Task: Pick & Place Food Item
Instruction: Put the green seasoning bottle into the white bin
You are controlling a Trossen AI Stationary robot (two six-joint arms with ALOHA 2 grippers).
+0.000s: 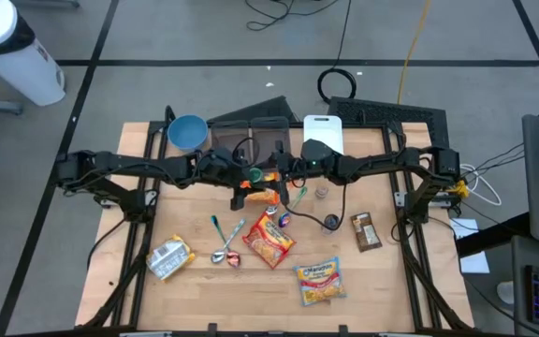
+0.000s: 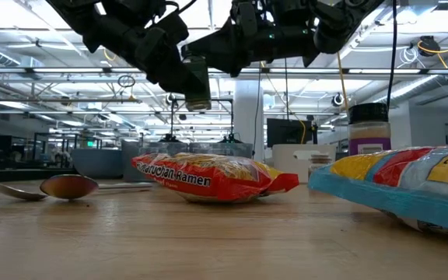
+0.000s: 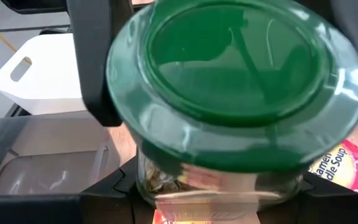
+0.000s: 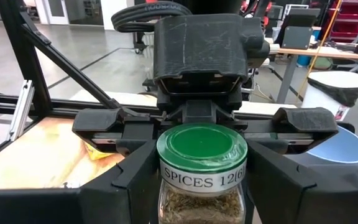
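Observation:
A glass spice jar [image 1: 254,174] with a green lid and a label reading "SPICES" [image 4: 202,180] is held upright high above the middle of the table; the low view [image 2: 198,85] shows it well clear of the wood. My left gripper [image 1: 247,176] comes at it from the table's left and my right gripper [image 1: 268,173] from the right, and both are shut on it. The jar sits close under the left wrist camera [image 3: 229,93]. My left gripper pinches the jar's glass body just below the lid [image 3: 146,184] between its two fingers, slanting down from the table's left. The jar stands upright, lifted clear of the table. My right gripper has its two fingers [image 4: 135,180] against opposite sides of the green lid's rim [image 4: 165,153], coming level from the table's right, facing the left gripper. The jar stays upright between them.
Below the jar lie an orange packet [image 1: 260,195], a red ramen pack [image 1: 269,241], a yellow-blue ramen pack [image 1: 319,279], a silver packet [image 1: 169,257], spoons [image 1: 223,248] and a brown bar [image 1: 365,231]. A blue bowl [image 1: 187,132], black trays [image 1: 251,136] and a white board [image 1: 323,131] stand at the far edge.

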